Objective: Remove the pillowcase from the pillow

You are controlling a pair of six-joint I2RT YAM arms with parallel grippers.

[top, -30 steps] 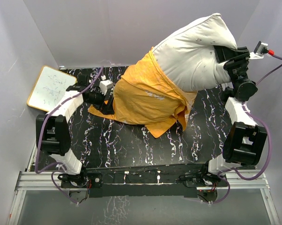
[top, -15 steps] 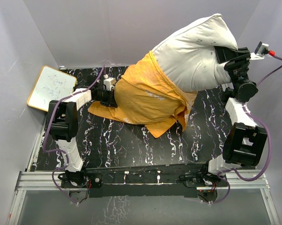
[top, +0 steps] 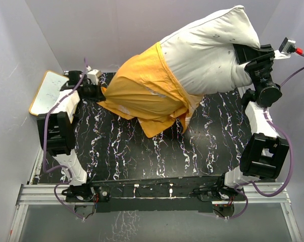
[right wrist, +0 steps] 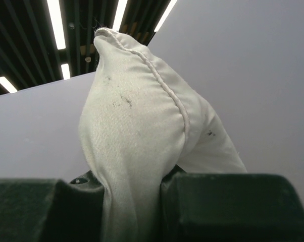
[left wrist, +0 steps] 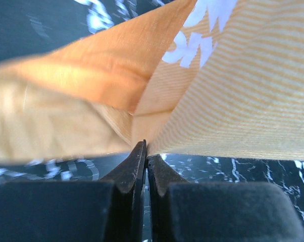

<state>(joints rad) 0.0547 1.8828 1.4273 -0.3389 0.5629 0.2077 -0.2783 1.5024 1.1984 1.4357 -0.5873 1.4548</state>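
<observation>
The off-white pillow hangs tilted above the back right of the table, and its lower left half sits inside the orange pillowcase. My right gripper is shut on the pillow's right end; in the right wrist view the pillow bunches between its fingers. My left gripper is at the back left, shut on the pillowcase's left corner. In the left wrist view the pillowcase stretches away from the closed left gripper, pinched at its tips. The case's open edge droops toward the table.
A wood-framed whiteboard leans at the back left, just behind my left arm. The black marbled table lies under the fabric. Grey walls close in at the back and on both sides.
My left gripper went from open to shut on the pillowcase corner and pulled it left and back, stretching the fabric. My right arm raised the pillow slightly.
</observation>
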